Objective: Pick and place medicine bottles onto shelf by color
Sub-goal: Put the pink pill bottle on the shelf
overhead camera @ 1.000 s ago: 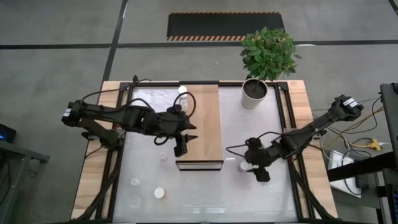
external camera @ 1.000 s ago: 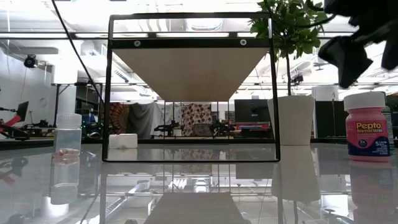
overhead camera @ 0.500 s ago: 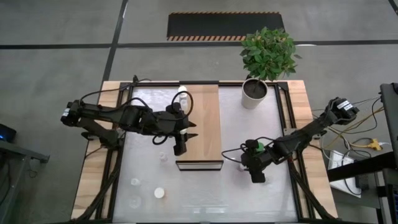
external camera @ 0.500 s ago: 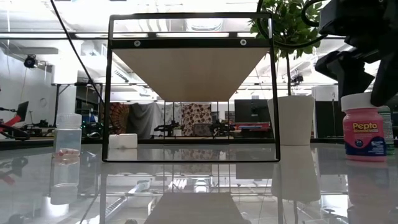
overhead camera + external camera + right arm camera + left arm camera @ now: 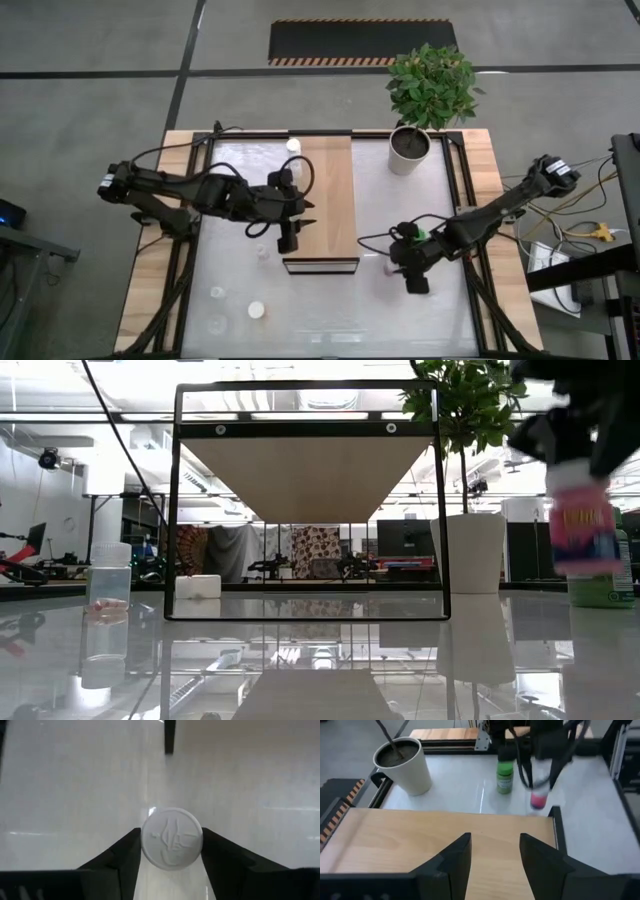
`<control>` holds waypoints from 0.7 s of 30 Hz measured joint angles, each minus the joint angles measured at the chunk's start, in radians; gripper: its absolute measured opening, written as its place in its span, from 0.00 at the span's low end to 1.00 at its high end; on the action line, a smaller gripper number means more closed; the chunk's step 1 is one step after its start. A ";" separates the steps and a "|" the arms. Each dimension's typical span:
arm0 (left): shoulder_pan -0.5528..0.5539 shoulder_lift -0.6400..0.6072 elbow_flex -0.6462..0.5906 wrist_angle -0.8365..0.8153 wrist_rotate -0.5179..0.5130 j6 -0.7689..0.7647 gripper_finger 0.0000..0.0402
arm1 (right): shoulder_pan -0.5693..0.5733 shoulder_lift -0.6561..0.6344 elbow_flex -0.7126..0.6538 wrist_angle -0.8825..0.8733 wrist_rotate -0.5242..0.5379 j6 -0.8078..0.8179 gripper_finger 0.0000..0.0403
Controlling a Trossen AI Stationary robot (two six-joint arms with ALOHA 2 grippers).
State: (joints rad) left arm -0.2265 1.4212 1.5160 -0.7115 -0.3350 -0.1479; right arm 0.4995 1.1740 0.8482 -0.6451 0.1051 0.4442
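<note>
Right claw [image 5: 171, 851] clamped on pink bottle [image 5: 584, 530], bottle lifted off tabletop [image 5: 330, 300], between its fingers, right of the shelf [image 5: 327, 200]. Left claw [image 5: 492, 857] spread open, empty, over shelf's left edge.

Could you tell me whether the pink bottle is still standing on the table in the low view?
No, the pink bottle hangs blurred above the tabletop, clear of the glossy table, clamped in the right gripper.

A robotics lab: open hall with workbenches [image 5: 60, 575], monitors [image 5: 400, 538] and ceiling lights [image 5: 60, 430].
</note>
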 joint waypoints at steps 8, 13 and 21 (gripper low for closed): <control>-0.045 -0.035 -0.135 0.144 -0.104 0.108 0.37 | -0.020 -0.027 0.266 -0.265 0.121 0.019 0.43; -0.055 -0.109 -0.268 0.325 -0.111 0.214 0.37 | -0.093 -0.006 0.428 -0.300 0.159 -0.079 0.43; -0.056 -0.274 -0.523 0.681 -0.116 0.382 0.37 | -0.260 0.099 0.648 -0.303 0.147 -0.293 0.43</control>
State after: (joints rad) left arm -0.2825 1.1469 0.9925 -0.0301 -0.4508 0.2343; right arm 0.2395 1.2734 1.4958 -0.9485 0.2520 0.1514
